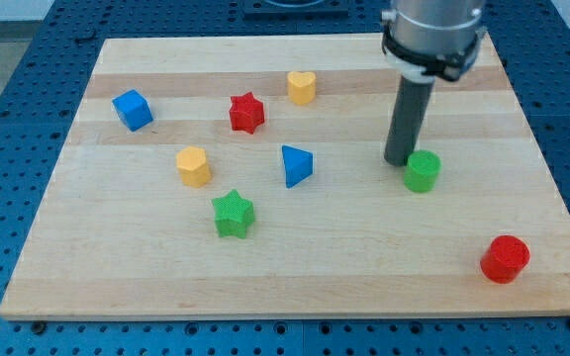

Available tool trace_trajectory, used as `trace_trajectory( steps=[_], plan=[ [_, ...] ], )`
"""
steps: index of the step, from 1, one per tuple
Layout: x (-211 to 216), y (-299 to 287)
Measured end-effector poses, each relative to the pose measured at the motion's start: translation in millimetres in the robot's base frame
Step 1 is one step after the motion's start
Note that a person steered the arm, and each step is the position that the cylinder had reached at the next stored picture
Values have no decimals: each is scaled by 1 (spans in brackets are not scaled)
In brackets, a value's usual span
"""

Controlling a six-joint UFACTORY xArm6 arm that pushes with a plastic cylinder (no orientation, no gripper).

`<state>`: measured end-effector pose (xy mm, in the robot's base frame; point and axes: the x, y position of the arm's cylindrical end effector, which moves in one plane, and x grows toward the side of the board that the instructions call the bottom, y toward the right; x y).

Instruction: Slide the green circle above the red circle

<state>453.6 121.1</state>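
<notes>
The green circle (423,170) stands on the wooden board at the view's right of centre. The red circle (505,258) stands near the board's bottom right corner, below and to the right of the green circle. My tip (398,161) rests on the board right at the green circle's upper left side, touching it or nearly so. The dark rod rises from the tip to the arm's grey body at the view's top.
Other blocks lie to the left: a blue triangle (296,165), a green star (233,214), a yellow hexagon (193,165), a red star (246,112), a yellow heart (301,86) and a blue cube (132,109). The board's right edge (547,168) is near.
</notes>
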Motion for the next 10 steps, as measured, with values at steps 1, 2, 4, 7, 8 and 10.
trace_trajectory(
  steps=[1, 2, 4, 7, 8, 10],
  plan=[
    [43, 15],
    [70, 29],
    [44, 26],
    [37, 85],
    [40, 85],
    [47, 83]
  ],
)
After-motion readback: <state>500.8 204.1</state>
